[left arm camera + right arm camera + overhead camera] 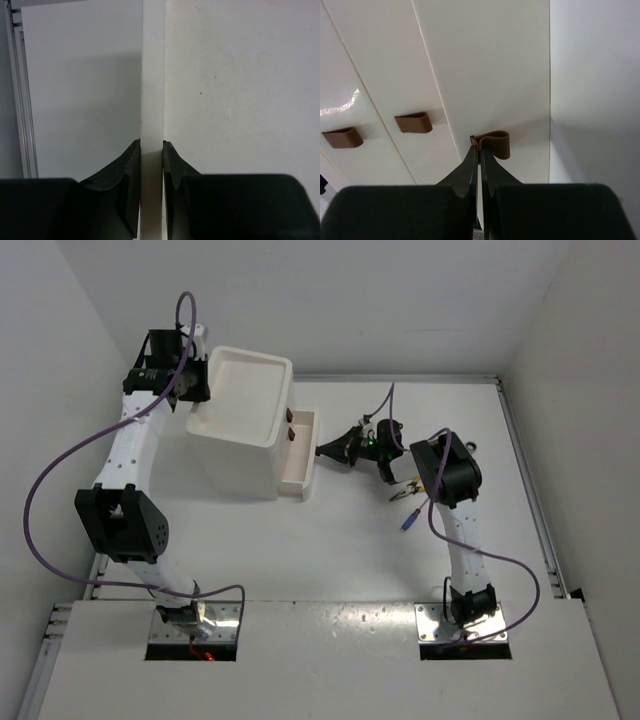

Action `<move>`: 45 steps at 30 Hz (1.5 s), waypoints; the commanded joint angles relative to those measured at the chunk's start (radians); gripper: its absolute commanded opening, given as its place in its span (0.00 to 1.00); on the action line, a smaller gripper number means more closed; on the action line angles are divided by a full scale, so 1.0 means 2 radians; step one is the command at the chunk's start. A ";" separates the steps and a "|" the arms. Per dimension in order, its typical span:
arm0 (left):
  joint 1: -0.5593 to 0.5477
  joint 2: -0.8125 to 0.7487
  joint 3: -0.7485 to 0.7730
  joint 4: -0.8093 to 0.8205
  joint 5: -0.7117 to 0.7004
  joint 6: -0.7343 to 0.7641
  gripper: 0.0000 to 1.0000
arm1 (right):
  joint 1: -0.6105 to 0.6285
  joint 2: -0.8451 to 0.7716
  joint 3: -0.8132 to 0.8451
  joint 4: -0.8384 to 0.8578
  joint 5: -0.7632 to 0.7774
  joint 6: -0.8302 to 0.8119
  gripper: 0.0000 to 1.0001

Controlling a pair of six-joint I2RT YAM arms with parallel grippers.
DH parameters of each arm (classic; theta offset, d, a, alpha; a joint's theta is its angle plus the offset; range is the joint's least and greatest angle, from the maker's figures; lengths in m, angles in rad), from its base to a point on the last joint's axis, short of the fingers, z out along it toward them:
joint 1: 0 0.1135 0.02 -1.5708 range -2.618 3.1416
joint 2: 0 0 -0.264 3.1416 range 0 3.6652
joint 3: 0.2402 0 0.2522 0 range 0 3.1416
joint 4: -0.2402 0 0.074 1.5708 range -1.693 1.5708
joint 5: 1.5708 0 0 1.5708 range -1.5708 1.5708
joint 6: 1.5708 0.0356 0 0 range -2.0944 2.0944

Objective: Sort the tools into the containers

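left gripper point(151, 147): closed on the thin white side wall of the drawer unit point(240, 465), one finger point(131, 170) on each face
drawer unit: left of centre on the table, tray top up; looks like light hollow plastic, so I'd expect it to skid or tip under a pull unless braced, and the wall clamp does that job
drawer point(300, 475): lowest one as far as I can tell, standing part-way out toward the right arm; nothing visible inside it
knob point(497, 142): small brown loop, soft and bendy; the only sensible hold on the drawer, best pinched square so it doesn't slip out
other knobs point(413, 122): two, untouched, their drawers in
right gripper point(480, 147): shut on that knob, tips nipping its near edge
pliers point(403, 492): yellow handles, on the table by the right arm's elbow; rigid, heaviest item, take it across both handles
blue screwdriver point(410, 521): just beside the pliers; light, will roll, grip mid-handle
other tools: can't make them out, possibly hidden by the arm
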 commanded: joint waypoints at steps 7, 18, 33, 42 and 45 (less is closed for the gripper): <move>0.011 0.002 -0.016 0.037 -0.008 -0.037 0.00 | -0.047 -0.064 -0.074 -0.029 -0.002 -0.058 0.00; 0.011 0.002 -0.020 0.046 -0.008 -0.041 0.00 | -0.081 -0.087 -0.104 -0.063 -0.024 -0.091 0.00; 0.011 -0.003 -0.025 0.051 0.018 -0.025 0.38 | -0.092 -0.117 -0.068 -0.144 -0.040 -0.165 0.35; 0.011 0.002 0.042 0.046 0.084 -0.020 0.78 | -0.107 -0.182 -0.032 -0.246 -0.057 -0.256 0.47; 0.011 0.006 0.098 0.031 0.088 -0.020 0.89 | -0.111 -0.215 -0.022 -0.308 -0.057 -0.305 0.55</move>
